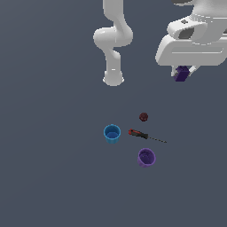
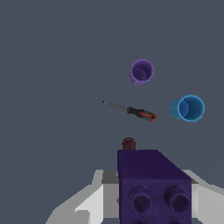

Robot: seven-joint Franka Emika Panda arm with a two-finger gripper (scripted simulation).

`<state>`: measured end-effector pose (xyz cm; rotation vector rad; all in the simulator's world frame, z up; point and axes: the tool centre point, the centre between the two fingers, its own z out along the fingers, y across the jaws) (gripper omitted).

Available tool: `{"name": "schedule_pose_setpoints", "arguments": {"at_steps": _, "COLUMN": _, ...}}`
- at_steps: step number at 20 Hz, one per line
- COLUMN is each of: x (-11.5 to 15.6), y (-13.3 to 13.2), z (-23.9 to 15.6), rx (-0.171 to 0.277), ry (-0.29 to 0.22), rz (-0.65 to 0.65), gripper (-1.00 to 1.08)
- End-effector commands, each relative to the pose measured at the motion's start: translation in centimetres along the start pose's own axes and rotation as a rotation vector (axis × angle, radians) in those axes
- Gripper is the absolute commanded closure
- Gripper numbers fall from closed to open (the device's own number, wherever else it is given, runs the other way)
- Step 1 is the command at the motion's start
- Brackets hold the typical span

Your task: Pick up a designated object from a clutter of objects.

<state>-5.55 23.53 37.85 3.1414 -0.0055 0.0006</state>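
Observation:
My gripper (image 1: pixel 181 74) is shut on the small dark purple knobbly block (image 1: pixel 181 75) and holds it high above the floor, at the exterior view's upper right. In the wrist view the block (image 2: pixel 153 183) fills the near part between my fingers (image 2: pixel 94 203), knobs facing the camera. Far below lie the blue cup (image 1: pixel 112 133), the purple cup (image 1: pixel 146 157), the red-handled screwdriver (image 1: pixel 138 134) and the dark red lump (image 1: pixel 143 117). They also show in the wrist view: blue cup (image 2: pixel 188 108), purple cup (image 2: pixel 141 71), screwdriver (image 2: pixel 141 113), lump (image 2: pixel 128 143).
The arm's white base (image 1: pixel 113 79) stands on the grey floor (image 1: pixel 53 146) behind the clutter. Both cups stand upright with their openings up.

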Motion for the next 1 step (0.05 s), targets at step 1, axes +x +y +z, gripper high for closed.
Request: {"name": "schedule_pose_setpoints", "arguments": {"at_steps": 1, "x": 0.01, "y": -0.15, "z": -0.14, "rx": 0.000, "ry": 0.000, "rz": 0.001, "gripper": 1.08}}
